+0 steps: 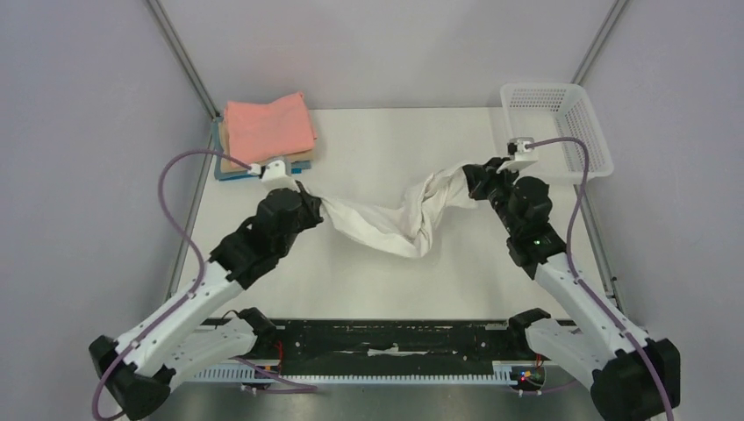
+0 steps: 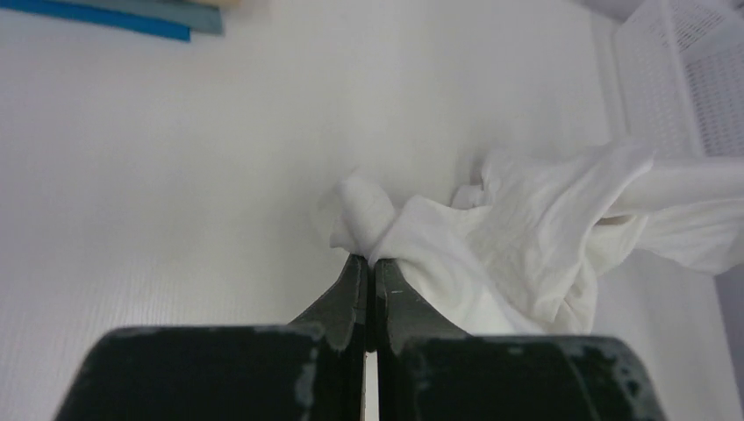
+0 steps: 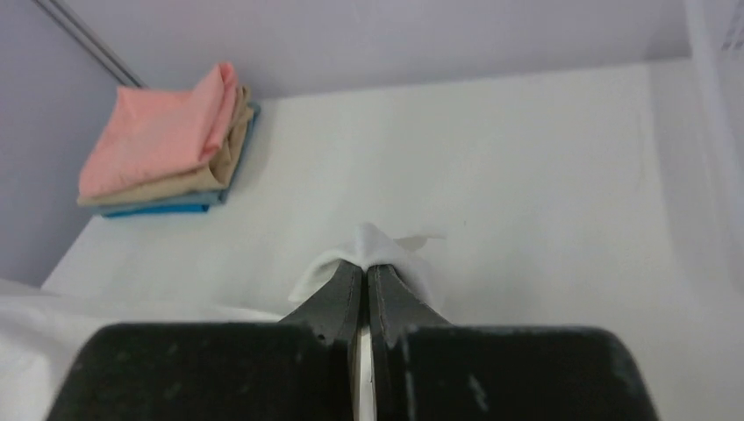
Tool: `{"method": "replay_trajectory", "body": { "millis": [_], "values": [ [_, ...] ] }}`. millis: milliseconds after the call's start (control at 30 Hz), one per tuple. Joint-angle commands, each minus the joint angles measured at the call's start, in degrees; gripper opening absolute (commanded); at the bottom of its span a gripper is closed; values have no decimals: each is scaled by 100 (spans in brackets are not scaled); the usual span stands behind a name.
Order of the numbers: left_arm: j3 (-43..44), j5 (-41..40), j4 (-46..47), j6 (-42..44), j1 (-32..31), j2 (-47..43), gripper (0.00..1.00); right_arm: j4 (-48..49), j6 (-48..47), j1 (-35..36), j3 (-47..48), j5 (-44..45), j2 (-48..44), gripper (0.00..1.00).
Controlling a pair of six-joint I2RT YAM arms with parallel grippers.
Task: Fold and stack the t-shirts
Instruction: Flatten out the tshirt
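Observation:
The white t-shirt (image 1: pixel 395 219) hangs twisted and bunched between my two grippers above the table middle. My left gripper (image 1: pixel 318 206) is shut on its left end; the wrist view shows the cloth (image 2: pixel 491 237) pinched at the fingertips (image 2: pixel 368 260). My right gripper (image 1: pixel 474 180) is shut on its right end, with a fold of white cloth (image 3: pixel 373 246) pinched at the tips (image 3: pixel 365 265). A folded stack sits at the back left: salmon-pink tee (image 1: pixel 268 127) on top, tan and blue under it, also in the right wrist view (image 3: pixel 162 140).
A white plastic mesh basket (image 1: pixel 557 127) stands at the back right corner, just behind my right gripper. Grey walls and frame posts close the table on three sides. A black rail (image 1: pixel 395 338) runs along the near edge.

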Motion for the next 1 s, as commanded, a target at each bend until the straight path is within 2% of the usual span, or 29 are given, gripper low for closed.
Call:
{"method": "replay_trajectory", "body": {
  "millis": [0, 133, 300, 467, 567, 700, 767, 900, 967],
  "values": [
    [767, -707, -432, 482, 17, -978, 2, -626, -462, -6, 950, 565, -773, 0],
    [1456, -908, -571, 877, 21, -1612, 2, -927, -599, -5, 1636, 632, -1394, 0],
    [2319, -1130, -1158, 917, 22, -2152, 2, -1459, -934, -4, 2455, 1028, -1984, 0],
    [2760, -1238, -1403, 719, 20, -2609, 2, -1944, -1262, -6, 3041, 1463, -2368, 0],
    [2810, -1600, -1556, 591, 22, -2678, 2, -2141, -1392, -9, 3139, 1929, -2479, 0],
    [2988, -2710, -2087, 302, 16, -2287, 2, -2149, -1517, -5, 3055, 2728, -2427, 0],
    [3021, -3156, -2153, 256, 18, -1960, 2, -2101, -1629, -9, 3019, 2849, -2238, 0],
    [2972, -3688, -2052, 307, 18, -887, 2, -2064, -1678, -6, 2829, 3239, -1497, 0],
    [2914, -3813, -2048, 240, 65, -8, 2, -1900, -1661, -7, 2502, 3546, -1057, 0]
  ]
}}
